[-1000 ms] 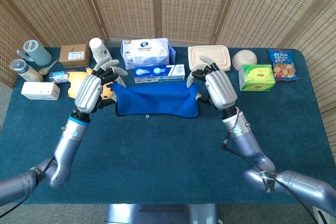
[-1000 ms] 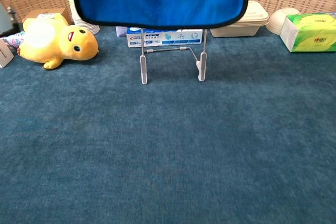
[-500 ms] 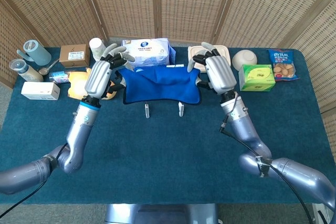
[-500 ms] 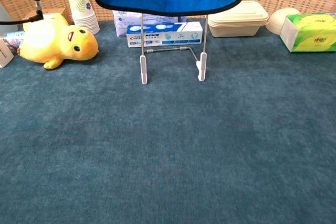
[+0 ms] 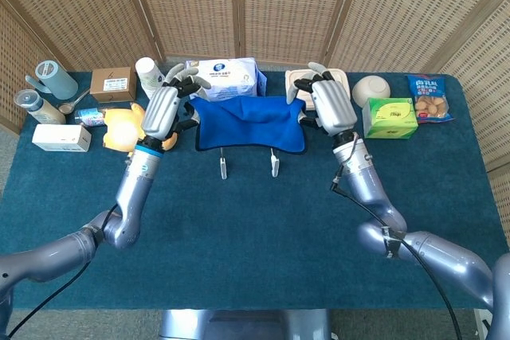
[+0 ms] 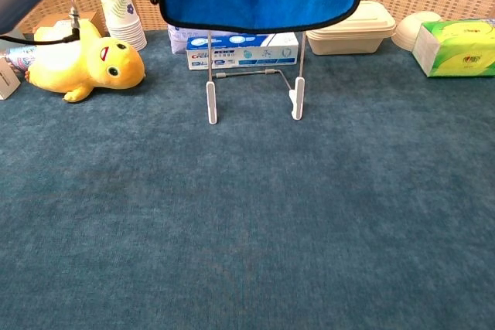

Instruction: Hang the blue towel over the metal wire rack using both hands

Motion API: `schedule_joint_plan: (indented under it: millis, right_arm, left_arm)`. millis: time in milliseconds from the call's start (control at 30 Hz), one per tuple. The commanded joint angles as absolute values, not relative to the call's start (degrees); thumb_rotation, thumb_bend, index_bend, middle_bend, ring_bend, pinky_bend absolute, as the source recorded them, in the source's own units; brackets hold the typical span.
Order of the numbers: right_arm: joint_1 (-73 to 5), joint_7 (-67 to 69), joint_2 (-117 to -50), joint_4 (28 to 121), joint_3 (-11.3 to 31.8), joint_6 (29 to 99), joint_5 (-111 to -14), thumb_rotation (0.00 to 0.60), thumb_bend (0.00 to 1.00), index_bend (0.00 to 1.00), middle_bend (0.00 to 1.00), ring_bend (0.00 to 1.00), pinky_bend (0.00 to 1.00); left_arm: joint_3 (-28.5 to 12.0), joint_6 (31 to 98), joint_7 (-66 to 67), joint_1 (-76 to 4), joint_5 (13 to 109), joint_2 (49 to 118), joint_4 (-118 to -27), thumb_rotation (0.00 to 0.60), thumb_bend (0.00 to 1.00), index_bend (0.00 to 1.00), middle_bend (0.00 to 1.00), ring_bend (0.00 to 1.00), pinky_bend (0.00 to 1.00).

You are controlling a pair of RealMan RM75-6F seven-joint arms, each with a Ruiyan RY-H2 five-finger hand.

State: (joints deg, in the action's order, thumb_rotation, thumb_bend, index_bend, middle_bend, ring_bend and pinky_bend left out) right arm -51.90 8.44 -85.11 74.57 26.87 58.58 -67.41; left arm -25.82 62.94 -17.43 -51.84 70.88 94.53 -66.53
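One table covered in dark teal cloth carries everything. One blue towel with a dark edge is stretched between two hands above one metal wire rack. In the chest view the towel hangs in front of the rack's upper part, and only the two white feet and lower wires show beneath its hem; whether the cloth touches the wire cannot be told. The left hand grips the towel's left edge, some of its fingers spread above the cloth. The right hand grips the right edge, fingers curled on the corner.

Behind the towel lies one large pack of tissues, and one long blue-and-white box sits just behind the rack, partly hidden by the cloth. One yellow duck toy lies left of the rack, near the left forearm. One beige lidded container and one white bowl stand at right rear, then one green tissue box and one snack bag. At left rear are one cardboard box, one stack of paper cups, one white carton, one teal cup and one small bottle.
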Motion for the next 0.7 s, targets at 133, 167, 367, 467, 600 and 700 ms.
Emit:
schedule_joint_plan:
  millis: [133,167,367,467,600,700]
  right_arm:
    - [-52.14,8.75,-85.91,73.37,26.13,58.55,-67.46,0.600,0.47,0.99,0.56,0.35,0.17]
    - [-52.14,8.87,-86.10,73.16,25.95,58.45,-67.39,0.600,0.47,0.99,0.56,0.35,0.17]
    - [-51.88,9.36,-87.16,72.25,24.82,58.46,-67.53,0.600,0.47,0.99,0.55,0.35,0.17]
    - [-51.78,9.42,-87.49,71.98,24.41,58.53,-67.66,0.600,0.47,0.99,0.55,0.35,0.17]
    - [-51.66,9.67,-88.10,71.61,24.03,58.75,-67.76,0.600,0.47,0.99,0.56,0.35,0.17]
    - [-51.56,9.79,-88.55,71.20,23.60,58.70,-67.85,0.600,0.47,0.99,0.56,0.35,0.17]
  left_arm:
    - [-25.34,62.48,-18.68,-52.49,70.73,95.80,-63.55,0.600,0.64,0.79,0.39,0.20,0.06]
    - [-25.27,62.30,-18.98,-52.47,70.52,96.01,-63.15,0.600,0.64,0.79,0.39,0.20,0.06]
    - [-24.66,61.92,-20.58,-51.88,69.75,97.00,-61.73,0.600,0.64,0.79,0.39,0.20,0.06]
    - [-24.62,61.73,-21.38,-51.53,69.25,97.23,-61.30,0.600,0.64,0.79,0.39,0.20,0.06]
    - [-24.05,61.50,-21.81,-51.01,69.05,97.50,-60.56,0.600,0.64,0.79,0.39,0.20,0.06]
    - [-23.76,61.35,-22.19,-50.74,68.87,97.88,-59.95,0.600,0.64,0.79,0.39,0.20,0.06]
